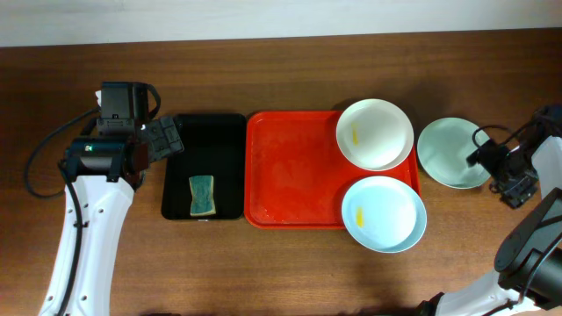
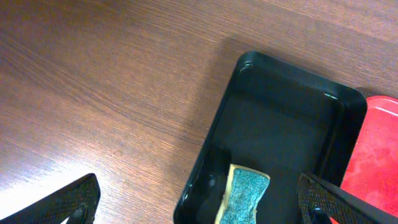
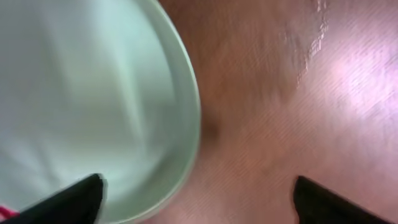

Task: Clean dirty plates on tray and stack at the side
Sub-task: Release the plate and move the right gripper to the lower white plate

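The pale green plate (image 1: 450,151) sits on the table just right of the red tray (image 1: 290,167), which carries the white plate (image 1: 375,132) and pale blue plate (image 1: 384,213). My right gripper (image 1: 485,160) is at the green plate's rim with its jaws apart. My left gripper (image 1: 167,139) is spread wide over the black tray (image 1: 224,132) and sponge (image 1: 202,195).

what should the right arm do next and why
Probably draw the right gripper back off the pale green plate. Its jaws stand open around the rim, and that plate already lies on the table beside the red tray. The white plate, smeared with yellow, waits on the tray.
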Available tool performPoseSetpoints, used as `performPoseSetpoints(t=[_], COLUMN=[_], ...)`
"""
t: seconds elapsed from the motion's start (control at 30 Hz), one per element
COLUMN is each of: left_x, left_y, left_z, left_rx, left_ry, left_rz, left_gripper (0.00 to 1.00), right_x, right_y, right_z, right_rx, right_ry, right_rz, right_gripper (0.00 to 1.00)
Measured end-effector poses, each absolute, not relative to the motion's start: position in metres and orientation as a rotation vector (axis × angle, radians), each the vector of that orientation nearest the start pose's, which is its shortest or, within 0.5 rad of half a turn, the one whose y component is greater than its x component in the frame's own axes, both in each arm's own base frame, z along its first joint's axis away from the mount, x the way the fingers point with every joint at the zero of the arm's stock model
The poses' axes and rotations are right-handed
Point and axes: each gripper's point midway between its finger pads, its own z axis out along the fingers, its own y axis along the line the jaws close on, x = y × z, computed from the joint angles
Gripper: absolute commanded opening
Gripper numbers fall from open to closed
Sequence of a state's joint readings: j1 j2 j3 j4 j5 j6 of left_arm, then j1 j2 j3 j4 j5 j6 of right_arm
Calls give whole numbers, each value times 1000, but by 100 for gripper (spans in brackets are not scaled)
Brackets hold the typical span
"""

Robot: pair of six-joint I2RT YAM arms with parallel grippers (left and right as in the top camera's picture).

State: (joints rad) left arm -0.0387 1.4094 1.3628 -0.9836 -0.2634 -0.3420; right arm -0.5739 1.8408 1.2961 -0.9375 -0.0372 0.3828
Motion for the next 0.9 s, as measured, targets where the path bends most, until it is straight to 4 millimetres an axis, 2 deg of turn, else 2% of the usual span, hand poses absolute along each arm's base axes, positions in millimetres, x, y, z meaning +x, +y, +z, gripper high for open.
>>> performPoseSetpoints(t=[0.13,0.17,0.2,0.23,0.27,0.4,0.5,0.63,0.73,0.87,0.9], left_x=[350,350,350,350,350,350,350,350,350,350,350], left_y=[31,31,31,31,31,31,31,31,31,31,31], left_z=[217,217,217,217,217,217,217,217,217,217,217], left_rx=[-479,-479,-479,-479,-479,-479,-479,-479,-479,-479,-479], left_ry=[2513,2513,2513,2513,2513,2513,2513,2513,2513,2513,2513], left_rz=[199,199,199,199,199,199,199,199,199,199,198], left_gripper=[99,99,99,99,99,99,99,99,99,99,99], right_x=[293,294,294,292,288,267,252,237,224,220,219], right_y=[-182,-182,-181,-179,-174,-150,-131,-97,-73,-54,-50], right_z=[60,68,77,88,97,121,121,103,84,72,69], right_rx=[1406,1397,1390,1384,1370,1379,1374,1214,1120,1037,1013], right_ry=[2753,2745,2735,2724,2727,2780,2881,3069,3186,3242,3253], right_rz=[50,48,47,51,62,118,145,129,92,53,41], right_gripper=[81,75,59,38,33,32,42,52,52,53,62])
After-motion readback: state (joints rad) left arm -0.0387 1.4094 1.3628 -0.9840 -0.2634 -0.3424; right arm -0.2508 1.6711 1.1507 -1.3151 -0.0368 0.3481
